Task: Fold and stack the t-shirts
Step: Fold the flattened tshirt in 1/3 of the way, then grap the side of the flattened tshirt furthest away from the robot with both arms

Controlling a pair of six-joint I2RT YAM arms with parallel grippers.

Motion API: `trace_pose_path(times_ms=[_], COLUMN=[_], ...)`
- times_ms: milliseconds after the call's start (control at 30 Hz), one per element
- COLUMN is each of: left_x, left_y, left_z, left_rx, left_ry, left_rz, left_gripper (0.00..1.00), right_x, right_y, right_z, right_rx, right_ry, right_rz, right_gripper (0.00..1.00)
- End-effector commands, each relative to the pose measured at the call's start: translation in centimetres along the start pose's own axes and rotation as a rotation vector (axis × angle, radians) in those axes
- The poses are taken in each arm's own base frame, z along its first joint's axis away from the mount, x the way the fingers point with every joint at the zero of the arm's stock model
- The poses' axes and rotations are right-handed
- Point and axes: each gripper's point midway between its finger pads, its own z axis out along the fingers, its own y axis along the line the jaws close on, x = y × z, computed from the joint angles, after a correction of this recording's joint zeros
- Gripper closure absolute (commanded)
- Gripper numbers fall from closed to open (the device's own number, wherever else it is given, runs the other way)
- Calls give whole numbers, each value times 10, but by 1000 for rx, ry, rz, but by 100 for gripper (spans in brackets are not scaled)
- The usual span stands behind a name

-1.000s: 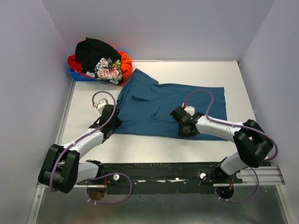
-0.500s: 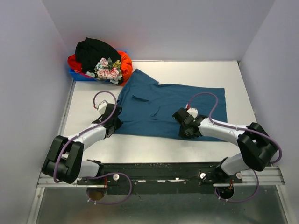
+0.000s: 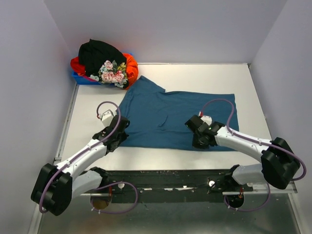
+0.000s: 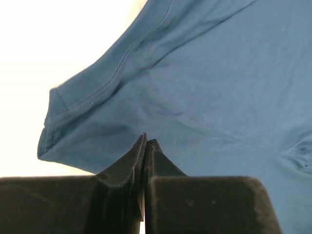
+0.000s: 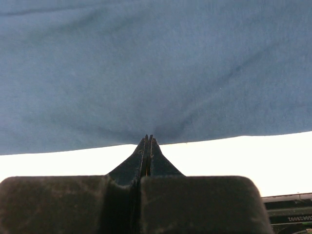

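The teal t-shirt lies flat mid-frame in the top view. The left gripper is pinched closed on cloth near the shirt's lower-left corner, and the right gripper is clamped on its bottom hem. White table shows beyond every edge. The other t-shirts are heaped in the upper-left bin.

The top external camera sits high above and behind the arm bases. It looks down and forward over the whole white table, from the near rail to the far wall. The left wrist camera looks along the left gripper, very close to the teal-blue t-shirt at its near left corner. The right wrist camera, equally close behind the right gripper, faces the shirt's near hem further right. All three views share that shirt.
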Motion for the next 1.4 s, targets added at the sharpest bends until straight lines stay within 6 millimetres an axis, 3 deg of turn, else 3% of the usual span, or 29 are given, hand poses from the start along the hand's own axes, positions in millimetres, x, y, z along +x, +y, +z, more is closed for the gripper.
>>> trace_pose_path(times_ms=[0,200,300,433,633,800,1033,1200,1367], left_x=[-50,-91,-103,-120,-152,-173,-208,-214,-220], left_y=[-21,-78,-104,-139,-185,-215,-240,-258,-262], left_z=[-18,-25,-19,-4,39,81,127,159,190], left_rx=[-5,119,159,179,131,127,50,59,27], left_ry=[-161,-242,-254,-263,-243,-220,-257,-257,-260], left_rz=[37,76,88,132,185,205,306,323,301], left_gripper=[85,82,73,66,51,36,34,34,36], right_x=[-35,-76,-91,-117,-146,-156,-159,-156,-154], right_y=[11,22,24,24,32,33,40,44,44], right_z=[-24,-44,-43,-43,-48,-45,-44,-40,-38], right_rx=[-18,-35,-52,-78,-120,-130,-180,-210,-218], right_ry=[-109,-218,-226,-254,-336,-375,-404,-403,-401], right_rz=[-40,-55,-49,-21,-23,-20,-20,-20,-22], right_gripper=[99,99,99,99,99,99,99,99,99])
